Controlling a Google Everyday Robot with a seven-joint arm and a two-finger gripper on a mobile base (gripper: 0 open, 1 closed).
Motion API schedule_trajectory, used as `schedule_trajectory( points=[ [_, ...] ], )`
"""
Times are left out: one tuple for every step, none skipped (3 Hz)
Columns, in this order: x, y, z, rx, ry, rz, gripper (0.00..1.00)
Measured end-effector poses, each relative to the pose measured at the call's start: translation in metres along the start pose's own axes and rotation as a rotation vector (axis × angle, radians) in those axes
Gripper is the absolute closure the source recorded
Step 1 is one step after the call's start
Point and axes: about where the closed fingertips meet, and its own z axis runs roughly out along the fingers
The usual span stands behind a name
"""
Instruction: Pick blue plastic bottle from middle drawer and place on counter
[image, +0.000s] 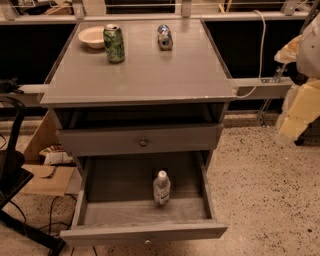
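The blue plastic bottle (161, 188) is small and clear, with a white cap and a pale label. It stands upright on the floor of the open middle drawer (110, 200), right of centre and near the front wall. The counter (150, 75) is the flat grey cabinet top above. My gripper (296, 117) is a blurred pale yellow shape at the right edge of the view. It is far to the right of the cabinet, level with the counter's front edge and well apart from the bottle.
A green soda can (114, 44) stands on the counter's back left beside a white bowl (92, 36). A small blue-silver can (164, 36) lies at back centre. The upper drawer front (143, 142) has a round knob. A black frame (15, 190), cardboard and cables sit left.
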Motion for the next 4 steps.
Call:
schedule_trajectory(
  points=[
    [0.0, 0.0, 0.004, 0.0, -0.014, 0.006, 0.0],
    [0.005, 0.01, 0.048, -0.048, -0.131, 0.07, 0.0],
    [0.024, 0.064, 0.175, -0.212, -0.377, 0.187, 0.0],
    [0.025, 0.088, 0.248, -0.231, -0.627, 0.301, 0.0]
  ],
)
